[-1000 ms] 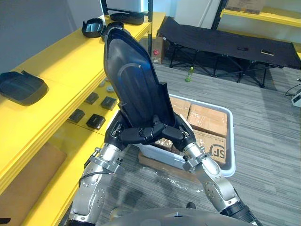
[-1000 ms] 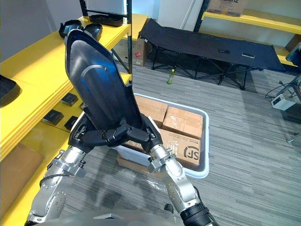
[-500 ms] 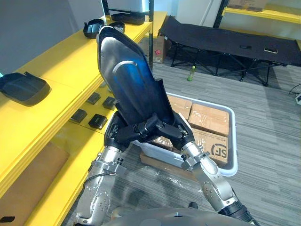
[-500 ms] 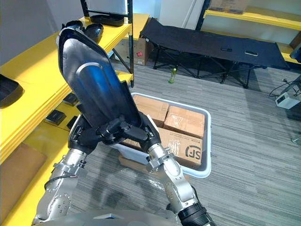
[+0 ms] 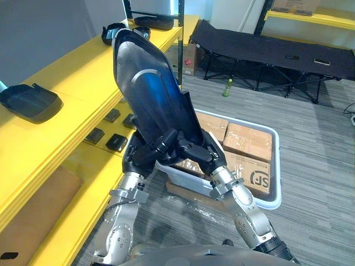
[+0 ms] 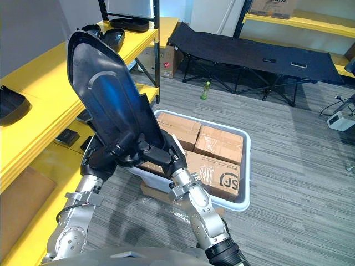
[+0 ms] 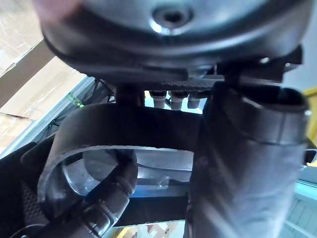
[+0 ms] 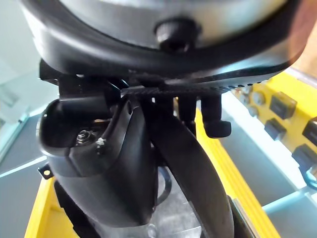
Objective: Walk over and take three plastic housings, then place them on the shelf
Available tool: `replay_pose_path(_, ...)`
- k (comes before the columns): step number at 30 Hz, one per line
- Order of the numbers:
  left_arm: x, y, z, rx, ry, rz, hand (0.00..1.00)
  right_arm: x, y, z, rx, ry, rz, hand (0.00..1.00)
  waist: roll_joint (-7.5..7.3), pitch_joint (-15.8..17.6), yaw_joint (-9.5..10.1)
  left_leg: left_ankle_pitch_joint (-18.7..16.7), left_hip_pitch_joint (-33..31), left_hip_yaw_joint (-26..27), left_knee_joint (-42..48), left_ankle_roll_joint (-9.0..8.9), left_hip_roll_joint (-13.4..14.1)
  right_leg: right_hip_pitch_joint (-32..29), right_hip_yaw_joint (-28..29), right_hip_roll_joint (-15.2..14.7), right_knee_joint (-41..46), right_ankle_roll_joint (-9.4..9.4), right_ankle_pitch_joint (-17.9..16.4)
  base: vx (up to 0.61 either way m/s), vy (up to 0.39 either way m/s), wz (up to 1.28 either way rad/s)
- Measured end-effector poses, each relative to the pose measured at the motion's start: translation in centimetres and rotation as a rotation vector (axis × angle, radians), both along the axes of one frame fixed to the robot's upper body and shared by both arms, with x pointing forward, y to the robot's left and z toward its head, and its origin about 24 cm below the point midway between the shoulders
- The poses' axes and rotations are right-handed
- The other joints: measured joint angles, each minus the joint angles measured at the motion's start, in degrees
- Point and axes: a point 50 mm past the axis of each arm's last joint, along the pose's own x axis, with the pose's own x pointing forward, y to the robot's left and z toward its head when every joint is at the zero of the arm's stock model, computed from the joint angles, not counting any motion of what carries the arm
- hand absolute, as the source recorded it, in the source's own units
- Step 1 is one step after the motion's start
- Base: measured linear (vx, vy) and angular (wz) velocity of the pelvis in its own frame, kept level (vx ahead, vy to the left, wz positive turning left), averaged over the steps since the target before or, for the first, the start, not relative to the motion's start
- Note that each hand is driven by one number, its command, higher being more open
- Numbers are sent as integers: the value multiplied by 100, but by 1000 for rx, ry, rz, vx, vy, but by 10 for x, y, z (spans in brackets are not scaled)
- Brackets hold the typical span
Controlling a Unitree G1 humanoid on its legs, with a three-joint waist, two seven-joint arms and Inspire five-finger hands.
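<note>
A large black plastic housing (image 5: 152,94) stands nearly upright in front of me, its tip leaning toward the yellow shelf (image 5: 72,77) on my left. My left hand (image 5: 141,158) is open at its lower end and my right hand (image 5: 191,152) is shut on it, fingers curled over the rim. The left wrist view shows that hand's fingers (image 7: 111,198) spread open at the housing's edge (image 7: 99,148). In the right wrist view the thumb (image 8: 99,163) presses against the housing's thin edge (image 8: 193,168). Another housing (image 5: 30,101) lies on the shelf top at the left, and two more (image 5: 152,22) sit at its far end.
Small black parts (image 5: 116,142) lie on the lower shelf board. A white bin (image 5: 275,166) of cardboard boxes stands on the grey floor just right of my hands. Beyond it are a black folding cot (image 5: 266,52) and a green bottle (image 5: 226,87).
The housing has tilted a little further left toward the shelf, still held by the right hand, with the left hand open. The whole view has shifted slightly, so the camera moved.
</note>
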Motion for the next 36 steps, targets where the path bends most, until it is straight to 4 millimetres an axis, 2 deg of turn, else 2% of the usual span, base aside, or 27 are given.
replay_pose_path(12,1,3,-9,-20,85,55,0,1,-1,3,-53,-52,-43,0,-50,-30,-1,2,10,4,-3,0,0,6,-1,0,2,0,0,0,0,0)
replay_pose_path(23,0,0,-8,-18,88,76,0,1,-1,3,-53,-47,-53,0,-131,-81,1,3,28,2,-2,1,0,22,-5,0,7,0,0,0,0,0)
replay_pose_path(24,0,0,-8,-13,84,85,0,1,-1,3,-53,-47,-54,100,-131,-81,1,4,42,2,-3,1,0,33,-6,0,7,0,0,0,0,0)
replay_pose_path(30,1,1,-5,45,80,181,0,-3,7,2,-43,-46,-21,100,-139,-88,-13,3,103,6,-22,2,0,89,-18,0,7,-2,-2,0,0,0)
replay_pose_path(34,2,9,-1,58,89,364,0,-10,18,-1,-38,-28,23,100,-139,-88,1,5,102,0,-20,2,0,90,-22,0,8,-3,-3,0,0,0)
replay_pose_path(36,1,17,2,147,89,472,0,-10,20,-1,-29,-27,23,100,-139,-88,13,6,101,-10,-19,3,0,95,-29,0,11,-4,-4,0,0,0)
